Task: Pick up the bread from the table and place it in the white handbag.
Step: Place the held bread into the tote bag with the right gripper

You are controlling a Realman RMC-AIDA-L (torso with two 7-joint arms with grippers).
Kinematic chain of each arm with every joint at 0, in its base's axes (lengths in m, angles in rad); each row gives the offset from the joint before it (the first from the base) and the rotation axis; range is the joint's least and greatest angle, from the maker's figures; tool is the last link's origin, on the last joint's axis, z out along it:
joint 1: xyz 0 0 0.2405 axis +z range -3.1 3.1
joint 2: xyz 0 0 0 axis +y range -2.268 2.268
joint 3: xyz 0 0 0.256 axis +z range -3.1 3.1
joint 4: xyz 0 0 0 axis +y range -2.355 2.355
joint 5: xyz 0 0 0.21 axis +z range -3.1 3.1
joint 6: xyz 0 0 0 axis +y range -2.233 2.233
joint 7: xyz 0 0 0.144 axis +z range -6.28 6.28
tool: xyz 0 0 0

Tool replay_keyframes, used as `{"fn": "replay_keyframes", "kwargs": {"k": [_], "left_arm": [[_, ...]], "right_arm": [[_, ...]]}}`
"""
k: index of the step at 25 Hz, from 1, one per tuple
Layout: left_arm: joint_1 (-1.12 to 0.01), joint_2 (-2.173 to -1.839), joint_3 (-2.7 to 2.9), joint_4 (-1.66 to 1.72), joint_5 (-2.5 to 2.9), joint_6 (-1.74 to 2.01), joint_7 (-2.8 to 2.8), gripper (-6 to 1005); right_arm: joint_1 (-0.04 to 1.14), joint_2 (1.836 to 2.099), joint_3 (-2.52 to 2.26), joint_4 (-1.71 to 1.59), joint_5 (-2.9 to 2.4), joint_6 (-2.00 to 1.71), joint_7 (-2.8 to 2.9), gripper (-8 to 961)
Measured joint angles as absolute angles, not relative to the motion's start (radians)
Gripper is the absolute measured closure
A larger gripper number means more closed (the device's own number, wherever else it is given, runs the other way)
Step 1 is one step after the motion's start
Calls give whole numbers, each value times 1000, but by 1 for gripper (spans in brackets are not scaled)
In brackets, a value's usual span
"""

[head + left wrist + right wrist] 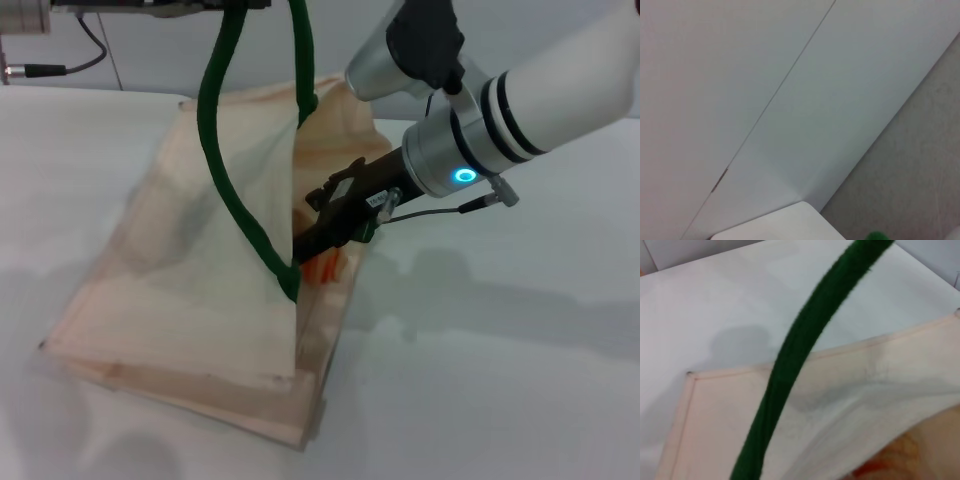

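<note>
Fingers, right gripper (pixel 318 243): black, reaching into the open mouth of the white handbag (pixel 190 290); tips hidden behind the raised front panel, so whether they are spread or pressed together cannot be told.

Bread (pixel 328 266): only a small orange-striped patch shows, inside the bag mouth just below the right gripper. Whether the fingers grip it cannot be told. In the right wrist view an orange-tan edge (pixel 880 465) shows inside the bag opening.

White handbag: pale-peach fabric tote, lying on the bench (pixel 520 380), its front panel lifted upright by one dark green rope handle (pixel 225 160) that runs up out of the head view. The same handle crosses the right wrist view diagonally (pixel 805 355).

Left gripper: partly seen at the top left edge of the head view, holding the green handle. The left wrist view shows only a pale wall (pixel 765 90), a corner of the bench (pixel 785 225) and a green spot (pixel 875 236) at the picture's edge.

Right arm (pixel 540 90): white and silver, with a lit blue ring (pixel 465 176), coming in from the robot's right.
</note>
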State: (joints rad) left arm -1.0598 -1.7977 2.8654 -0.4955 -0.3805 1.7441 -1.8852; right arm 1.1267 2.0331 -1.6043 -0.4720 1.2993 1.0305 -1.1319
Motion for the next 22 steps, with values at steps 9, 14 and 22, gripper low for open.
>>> {"fn": "replay_keyframes", "kwargs": {"k": [9,14,22], "left_arm": [[-1053,-1797,2865,-496,-380,1744,-1885,792],[-1053,-1795,2865,-496,-380,1744,-1885,789],[-1043,-1792,2865,-496,-380,1743,-1885,786]], "right_arm": [[1111,2022,-1595,-462,1288,979,-1111,60],[1106,2007,-1595,-428,1285,957,-1109,60],[1067,1970,-1549,-422,1285,936,-1109,60]]}}
